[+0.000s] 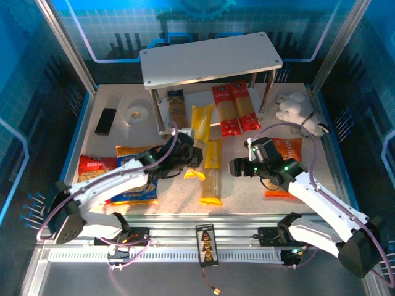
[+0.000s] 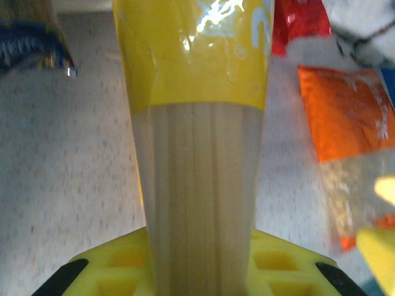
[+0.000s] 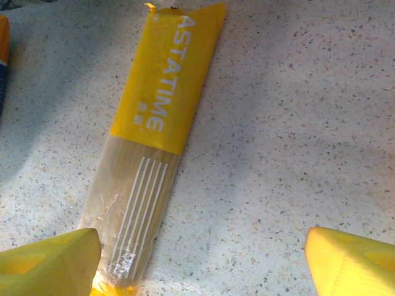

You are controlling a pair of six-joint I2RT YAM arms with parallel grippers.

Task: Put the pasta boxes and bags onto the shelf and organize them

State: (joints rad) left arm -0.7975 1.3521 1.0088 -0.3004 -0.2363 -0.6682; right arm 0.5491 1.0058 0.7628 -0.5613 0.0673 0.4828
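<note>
Grips yellow pack (image 2: 197, 142) near one end with left gripper (image 1: 192, 156), holds right gripper (image 3: 200, 240) agape, empty; risks droop snagging shelf (image 1: 210, 58), upper centre.

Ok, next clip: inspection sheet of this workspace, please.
Surface: speckled pale table, nothing spilled.
Job's things: shelf top bare; blue pack and two red packs lie partly under it; one yellow pack flat on the table; red bag, blue bag, orange bag on the table.
Clutter: black sticks, tape roll, plush toy.
Grippers: left gripper shut on the other yellow pack; right gripper open, aimed at the flat one.
Cables: purple cables loop along both arms.
Surroundings: blue walls, metal frame.
</note>
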